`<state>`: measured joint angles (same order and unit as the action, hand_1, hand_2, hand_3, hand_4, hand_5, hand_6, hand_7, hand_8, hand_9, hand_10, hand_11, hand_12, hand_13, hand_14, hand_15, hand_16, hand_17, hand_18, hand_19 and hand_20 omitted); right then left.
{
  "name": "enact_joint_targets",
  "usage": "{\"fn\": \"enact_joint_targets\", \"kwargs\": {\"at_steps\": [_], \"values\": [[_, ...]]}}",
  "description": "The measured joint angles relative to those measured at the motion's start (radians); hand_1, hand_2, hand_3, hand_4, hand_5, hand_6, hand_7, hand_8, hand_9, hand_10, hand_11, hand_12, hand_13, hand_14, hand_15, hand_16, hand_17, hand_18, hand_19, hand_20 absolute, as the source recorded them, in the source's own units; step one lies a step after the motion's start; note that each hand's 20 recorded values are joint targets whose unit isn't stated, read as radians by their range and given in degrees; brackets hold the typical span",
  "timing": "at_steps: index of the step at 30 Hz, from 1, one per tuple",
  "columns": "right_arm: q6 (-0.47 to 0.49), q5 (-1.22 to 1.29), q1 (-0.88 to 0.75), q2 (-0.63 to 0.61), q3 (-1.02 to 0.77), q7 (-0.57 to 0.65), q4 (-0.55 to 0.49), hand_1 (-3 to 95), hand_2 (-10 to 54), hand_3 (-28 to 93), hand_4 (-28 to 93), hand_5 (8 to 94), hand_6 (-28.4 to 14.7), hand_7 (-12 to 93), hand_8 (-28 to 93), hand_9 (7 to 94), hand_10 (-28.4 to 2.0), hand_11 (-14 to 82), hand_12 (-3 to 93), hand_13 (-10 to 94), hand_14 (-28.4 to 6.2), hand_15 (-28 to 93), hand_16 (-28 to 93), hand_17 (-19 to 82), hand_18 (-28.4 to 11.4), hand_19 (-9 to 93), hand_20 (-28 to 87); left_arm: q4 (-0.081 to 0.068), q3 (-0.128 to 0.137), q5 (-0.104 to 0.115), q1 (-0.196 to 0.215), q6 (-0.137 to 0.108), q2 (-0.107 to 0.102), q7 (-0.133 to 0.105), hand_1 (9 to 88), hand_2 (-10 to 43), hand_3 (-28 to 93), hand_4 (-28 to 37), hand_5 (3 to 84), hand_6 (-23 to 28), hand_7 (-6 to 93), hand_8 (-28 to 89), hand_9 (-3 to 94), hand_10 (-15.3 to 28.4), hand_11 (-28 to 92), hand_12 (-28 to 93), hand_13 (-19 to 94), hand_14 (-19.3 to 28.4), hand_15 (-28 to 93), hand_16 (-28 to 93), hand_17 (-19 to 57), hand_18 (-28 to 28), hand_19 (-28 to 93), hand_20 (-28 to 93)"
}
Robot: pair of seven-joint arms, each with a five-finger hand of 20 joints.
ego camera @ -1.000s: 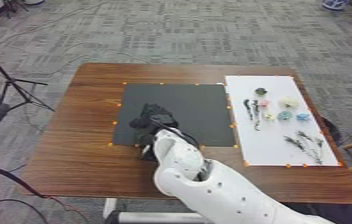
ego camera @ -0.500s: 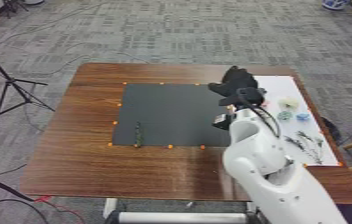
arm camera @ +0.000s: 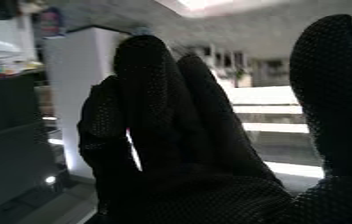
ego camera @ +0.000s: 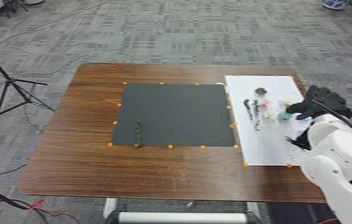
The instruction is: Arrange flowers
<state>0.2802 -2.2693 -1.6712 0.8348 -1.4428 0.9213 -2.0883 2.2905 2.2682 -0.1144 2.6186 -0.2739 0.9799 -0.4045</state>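
While you have the right hand (ego camera: 322, 104) at the white sheet's (ego camera: 266, 150) right edge, its fingers stand straight, thumb apart. You have a green stem (ego camera: 138, 134) on the black mat (ego camera: 177, 112), near its front left corner; the pink flower (ego camera: 266, 104) lies on the sheet.

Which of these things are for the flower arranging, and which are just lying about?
For the job:
- flowers and dark sprigs on the white sheet
- green stem on the dark mat

Seemingly unrelated:
- tripod
- blue-and-white pot
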Motion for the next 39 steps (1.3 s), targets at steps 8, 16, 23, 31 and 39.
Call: {"fn": "enact_joint_targets", "kwargs": {"at_steps": [8,16,23,31,39], "values": [[-0.016,0.08,-0.141,-0.027,-0.128,0.02,-0.031,49.2,-9.5,51,-28,60.9,-12.9,7,-8,59.5,-22.4,11.8,15.5,61,-16.6,67,23,32,-28.4,86,40,0.012,0.016,0.009,0.022,-0.004,0.006,-0.014,20.2,17.9,66,-28.3,35.1,8.0,4.9,-6,28.4,12.6,8,11,20,11.5,16,-4,-3.9,10.5,20,10],[0.01,0.102,-0.203,-0.02,-0.155,0.052,-0.036,66.6,-9.5,24,-26,65.1,-11.0,8,-9,63.5,-20.4,12.6,15.7,62,-15.2,66,23,30,-28.4,85,40,0.011,0.016,0.016,0.023,-0.007,0.006,-0.014,20.4,17.7,67,-28.3,35.1,7.9,5.1,-6,28.5,12.6,8,11,20,11.5,16,-4,-3.9,10.5,20,10],[0.026,0.093,-0.214,-0.01,-0.144,0.054,-0.033,76.7,-9.5,13,-18,66.8,-9.2,8,-8,65.1,-18.9,11.2,16.7,63,-12.6,64,25,29,-26.6,84,42,0.01,0.016,0.016,0.019,-0.011,0.006,-0.011,20.3,17.6,68,-28.3,35.3,8.0,5.3,-6,28.7,12.6,8,11,21,11.5,16,-4,-3.8,10.5,20,10],[0.033,0.074,-0.212,0.0,-0.111,0.06,0.003,69.9,-9.5,39,-28,74.2,-6.5,13,1,73.5,-16.5,16.4,18.6,68,-11.6,64,27,32,-27.9,86,40,0.01,0.016,0.013,0.012,-0.014,0.006,-0.002,22.0,17.6,68,-28.3,35.4,8.1,5.4,-6,28.8,12.7,9,11,21,11.6,17,-4,-3.8,10.5,20,10],[-0.077,0.031,-0.216,0.002,-0.092,0.061,0.022,66.2,-9.5,57,-28,84.6,-2.4,21,15,89.7,-11.1,10.0,41.0,77,-8.7,65,31,38,-28.2,89,39,0.01,0.015,0.014,0.013,-0.014,0.006,-0.002,21.8,17.3,68,-28.3,35.4,8.1,5.4,-6,28.7,12.7,9,11,20,12.1,18,-4,-3.8,10.5,20,10]]}}
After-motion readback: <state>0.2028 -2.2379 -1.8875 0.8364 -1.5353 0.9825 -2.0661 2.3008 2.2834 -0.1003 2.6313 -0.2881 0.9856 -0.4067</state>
